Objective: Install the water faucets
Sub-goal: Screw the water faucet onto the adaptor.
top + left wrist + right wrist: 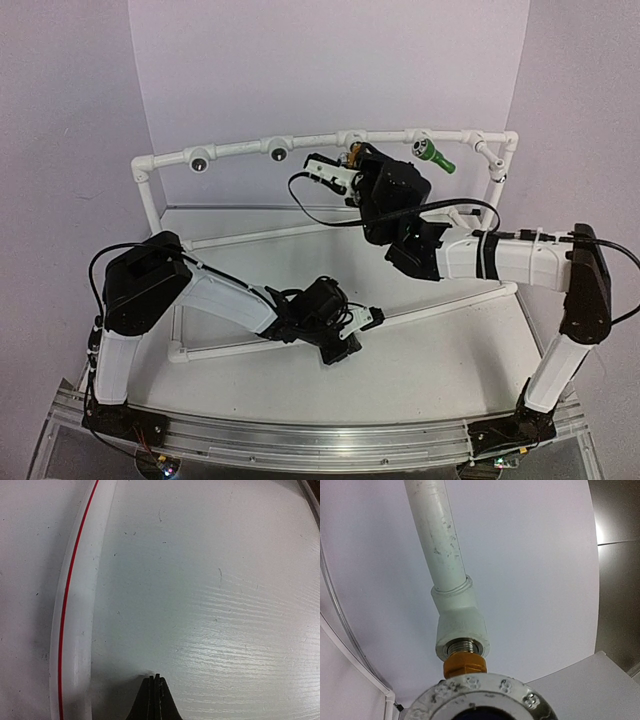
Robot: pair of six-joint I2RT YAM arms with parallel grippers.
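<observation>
The right end effector (344, 166) is up at the back rail, clamped on the yellow-orange faucet (465, 664). The faucet's threaded end sits in the mouth of a white fitting (461, 630) on the pipe frame (240, 150). Just to its right, the green faucet (435, 156) sticks out of the next fitting on that rail. The left end effector (155, 682) has its fingers pressed together, empty, low over the table (210, 605) beside a red-striped white pipe (75, 605).
</observation>
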